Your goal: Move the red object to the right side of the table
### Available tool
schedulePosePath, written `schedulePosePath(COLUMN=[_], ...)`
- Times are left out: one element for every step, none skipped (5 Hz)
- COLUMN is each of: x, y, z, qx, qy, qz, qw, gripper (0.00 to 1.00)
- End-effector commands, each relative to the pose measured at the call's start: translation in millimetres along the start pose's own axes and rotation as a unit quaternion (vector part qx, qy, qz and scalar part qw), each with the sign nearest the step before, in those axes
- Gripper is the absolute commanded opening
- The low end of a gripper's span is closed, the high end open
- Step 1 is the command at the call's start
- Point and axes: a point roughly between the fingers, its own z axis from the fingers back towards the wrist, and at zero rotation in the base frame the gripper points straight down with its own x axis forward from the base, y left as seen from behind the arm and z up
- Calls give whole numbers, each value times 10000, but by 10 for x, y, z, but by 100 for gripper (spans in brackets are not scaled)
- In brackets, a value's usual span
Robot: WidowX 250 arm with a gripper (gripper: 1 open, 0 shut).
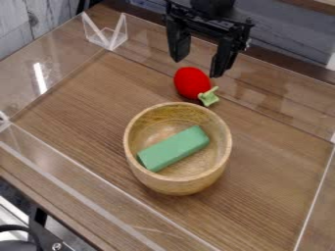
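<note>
Nothing of the move looks done yet — the red object lies on the tabletop just beyond the far rim of the wooden bowl, its leafy stem pointing toward the bowl's right side. The tool hangs directly above the fruit, beyond the bowl, fingers pointing down and spread wide with nothing between them. A green block rests inside the bowl and has no part in this. By my reading, the whole job remains — descend, close on the fruit, lift it, and carry it to the open tabletop right of the bowl.
</note>
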Motion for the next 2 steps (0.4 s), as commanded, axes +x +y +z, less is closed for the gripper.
schedulePosePath(x=[66,151], y=[59,139], z=[-89,-185], qx=[-92,-212], qy=[-27,-129], qz=[714,1616], qw=[9974,9865], gripper=[100,100])
